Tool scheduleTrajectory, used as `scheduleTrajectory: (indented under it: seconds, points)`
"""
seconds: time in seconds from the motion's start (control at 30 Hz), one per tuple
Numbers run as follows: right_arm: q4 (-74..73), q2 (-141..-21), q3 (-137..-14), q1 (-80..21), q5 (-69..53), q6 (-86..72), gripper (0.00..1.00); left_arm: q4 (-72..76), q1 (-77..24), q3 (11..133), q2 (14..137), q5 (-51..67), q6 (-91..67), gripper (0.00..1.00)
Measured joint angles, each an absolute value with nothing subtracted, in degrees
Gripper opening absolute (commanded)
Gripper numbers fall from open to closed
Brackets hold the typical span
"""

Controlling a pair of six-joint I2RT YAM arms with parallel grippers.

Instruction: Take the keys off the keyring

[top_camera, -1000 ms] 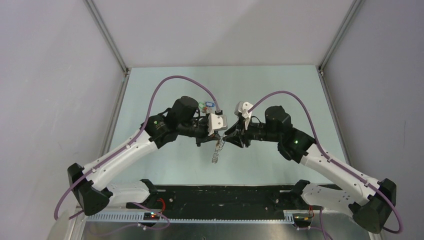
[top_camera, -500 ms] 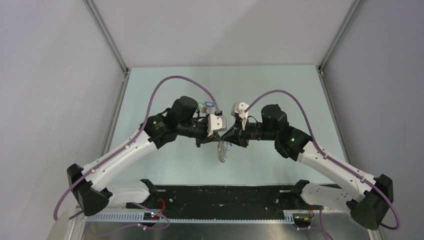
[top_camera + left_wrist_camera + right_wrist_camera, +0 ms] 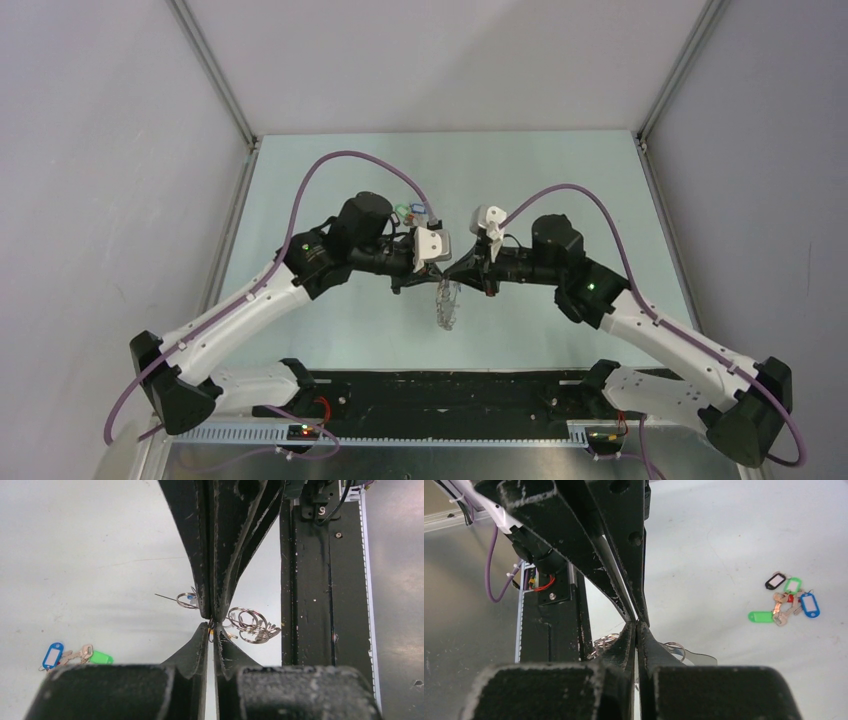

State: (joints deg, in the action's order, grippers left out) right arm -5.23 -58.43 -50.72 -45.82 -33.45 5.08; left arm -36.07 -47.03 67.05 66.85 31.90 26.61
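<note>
Hanging keyring [image 3: 447, 305] has swung broadside beneath left fingers [image 3: 197, 645] and right fingers [image 3: 626, 640], both pairs pinching it; probably repositioning for the next removal.

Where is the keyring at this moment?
In the top view the keyring hangs over the middle of the table, on the near side of the point where the left gripper and the right gripper pinch it.

L gripper [image 3: 210, 629], R gripper [image 3: 636, 626] tip to tip on keyring [image 3: 447, 303], no gap; keys [image 3: 782, 609] beyond L arm
</note>
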Motion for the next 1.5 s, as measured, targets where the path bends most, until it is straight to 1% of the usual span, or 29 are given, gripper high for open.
scheduleTrajectory:
  seconds: [0.1,0.2,0.27,0.3,0.4,0.5,0.53,0.67,0.73,1.03,1.2,1.5]
  points:
    - [-0.5,-55.5,-47.4,-45.1,-33.2,3.3,0.00,-35.2,-47.0,67.1,66.6,32.2,26.2,0.12]
    - [5.2,-52.3,-43.7,-44.5,-32.9,0.7,0.00,-35.1,-47.0,67.1,66.6,32.2,25.9,0.12]
    - [9.3,-50.7,-41.5,-44.4,-32.3,-1.0,0.00,-35.1,-47.0,67.1,66.6,32.3,25.6,0.08]
    - [10.8,-50.2,-40.8,-44.4,-32.1,-1.6,0.00,-35.1,-47.0,67.1,66.6,32.4,25.5,0.04]
    - [16.8,-48.9,-37.8,-44.4,-31.2,-3.7,0.00,-35.1,-46.9,67.1,66.6,33.5,25.4,0.02]
    - [21.1,-48.7,-35.8,-44.4,-30.7,-5.2,0.00,-35.1,-46.8,67.1,66.6,34.7,25.3,0.10]
    - [21.9,-48.7,-35.5,-44.4,-30.6,-5.6,0.00,-35.1,-46.7,67.1,66.7,35.0,25.3,0.14]
    - [24.2,-48.7,-35.4,-44.5,-30.2,-6.1,0.00,-35.1,-46.5,67.2,66.6,36.0,24.9,0.27]
    - [25.1,-48.7,-35.4,-44.5,-29.9,-6.0,0.00,-35.1,-46.4,67.2,66.4,36.3,25.0,0.29]
    - [26.9,-49.7,-35.4,-44.8,-30.8,-6.0,0.00,-34.8,-46.0,67.2,62.8,36.7,26.0,0.31]
    - [26.9,-50.3,-35.4,-45.3,-31.2,-5.9,0.00,-34.8,-45.5,67.2,62.6,37.3,26.0,0.35]
    - [27.9,-50.3,-35.4,-45.7,-31.8,-5.7,0.00,-34.7,-44.9,67.2,62.6,36.4,25.5,0.34]
